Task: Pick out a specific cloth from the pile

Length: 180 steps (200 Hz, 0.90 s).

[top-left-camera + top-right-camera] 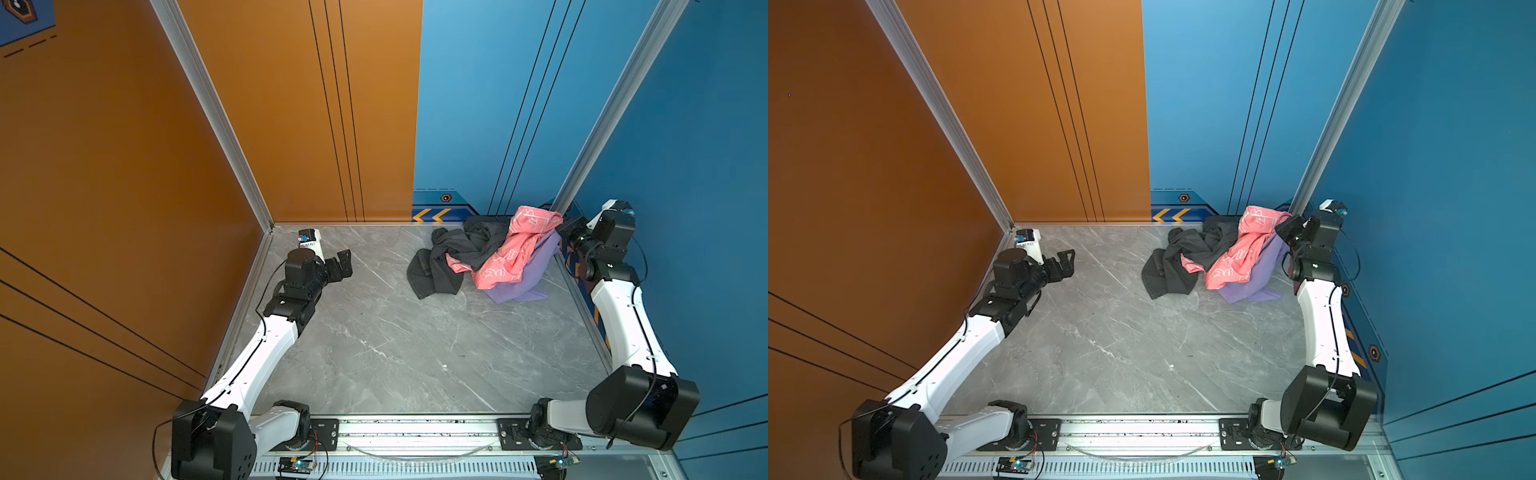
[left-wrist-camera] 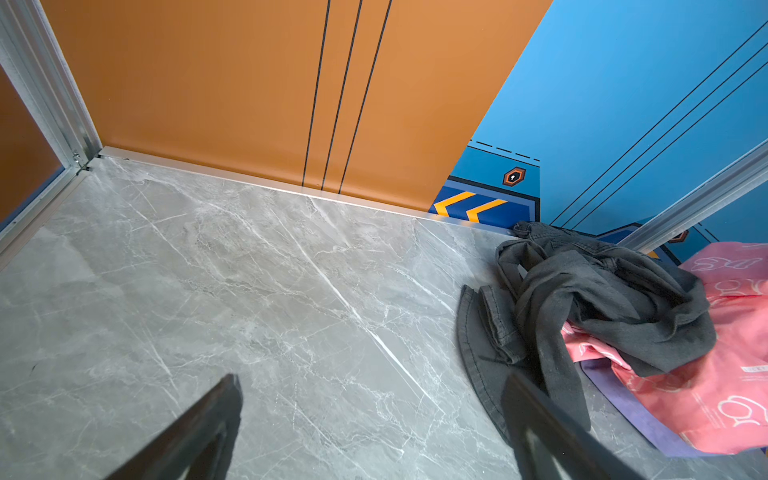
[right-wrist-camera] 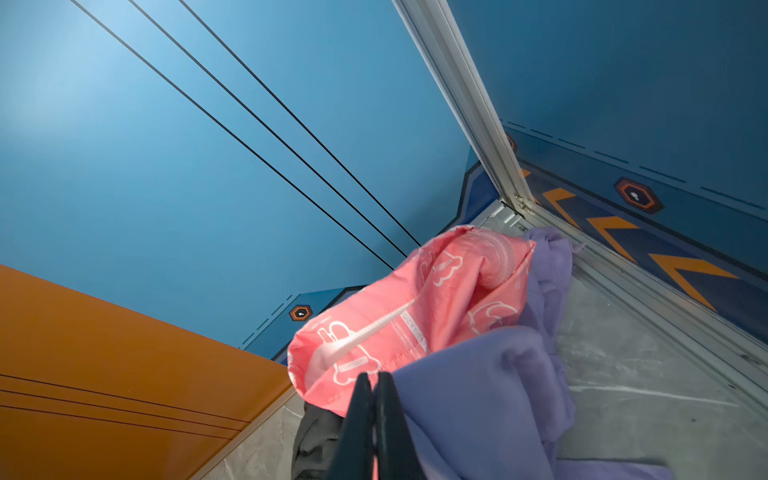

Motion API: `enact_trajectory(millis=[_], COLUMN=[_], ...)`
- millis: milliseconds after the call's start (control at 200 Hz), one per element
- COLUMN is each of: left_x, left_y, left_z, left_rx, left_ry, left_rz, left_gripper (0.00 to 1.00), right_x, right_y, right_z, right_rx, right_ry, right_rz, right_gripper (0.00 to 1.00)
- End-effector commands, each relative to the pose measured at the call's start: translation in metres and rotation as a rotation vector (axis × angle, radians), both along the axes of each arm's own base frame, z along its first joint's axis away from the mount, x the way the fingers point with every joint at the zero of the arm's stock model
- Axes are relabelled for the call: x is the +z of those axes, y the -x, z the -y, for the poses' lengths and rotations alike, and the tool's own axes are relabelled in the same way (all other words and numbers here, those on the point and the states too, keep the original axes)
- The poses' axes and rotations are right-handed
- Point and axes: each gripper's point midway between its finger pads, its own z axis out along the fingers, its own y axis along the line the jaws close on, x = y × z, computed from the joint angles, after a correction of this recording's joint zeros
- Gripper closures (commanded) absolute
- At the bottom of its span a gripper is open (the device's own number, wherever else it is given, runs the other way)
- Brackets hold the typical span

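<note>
Grey marbled table [image 1: 374, 353] occupies the near ground. Beyond it, on the left, the left gripper [image 1: 343, 264] hovers over the surface with its jaws spread wide and holding nothing, well apart from the pile [image 1: 478, 249]. Farther back, toward the far right corner, the cloth [image 1: 521, 289] lies on the table at the bottom of the pile. The pink garment [image 1: 515, 249] is draped over it and the dark grey garment [image 1: 440, 266] lies beside. The right gripper [image 3: 372, 380] sits at the pile's far right edge, jaws pressed together where pink and lavender meet. Whether a fold is pinched cannot be told.

Step in hand, as judged: securing the cloth. The next move calls for a draw outward from under the pink layer, which may drag along.
</note>
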Motion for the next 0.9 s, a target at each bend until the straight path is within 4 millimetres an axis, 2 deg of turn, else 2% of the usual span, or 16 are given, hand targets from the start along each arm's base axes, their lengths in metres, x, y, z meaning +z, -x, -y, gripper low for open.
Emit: enact_trajectory(millis=[0, 290, 531, 696, 816, 851, 866, 896], left_x=[0.004, 0.005, 0.004, 0.003, 0.002, 0.002, 0.001, 0.002], left_y=[0.004, 0.002, 0.0, -0.001, -0.001, -0.001, -0.002, -0.002], left_z=[0.001, 0.002, 0.003, 0.004, 0.004, 0.004, 0.004, 0.004], left_rx=[0.0, -0.002, -0.005, -0.008, -0.008, -0.007, -0.008, -0.008], left_ry=[0.012, 0.011, 0.012, 0.012, 0.012, 0.012, 0.011, 0.013], left_rz=[0.019, 0.02, 0.022, 0.02, 0.019, 0.02, 0.018, 0.018], left_gripper=[0.02, 0.02, 0.02, 0.02, 0.02, 0.02, 0.02, 0.02], right_x=[0.061, 0.122, 0.159, 0.17, 0.166, 0.157, 0.166, 0.164], right_y=[-0.003, -0.005, -0.008, -0.016, -0.023, -0.027, -0.025, -0.026], right_z=[-0.005, -0.019, -0.051, -0.09, -0.128, -0.142, -0.148, -0.159], right_rx=[0.019, 0.05, 0.123, 0.228, 0.329, 0.363, 0.377, 0.407], right_ry=[0.028, 0.048, 0.066, 0.095, 0.14, 0.154, 0.163, 0.178], right_rz=[0.159, 0.284, 0.35, 0.347, 0.317, 0.29, 0.307, 0.296], right_gripper=[1.0, 1.0, 1.0, 1.0, 1.0, 1.0, 1.0, 1.0])
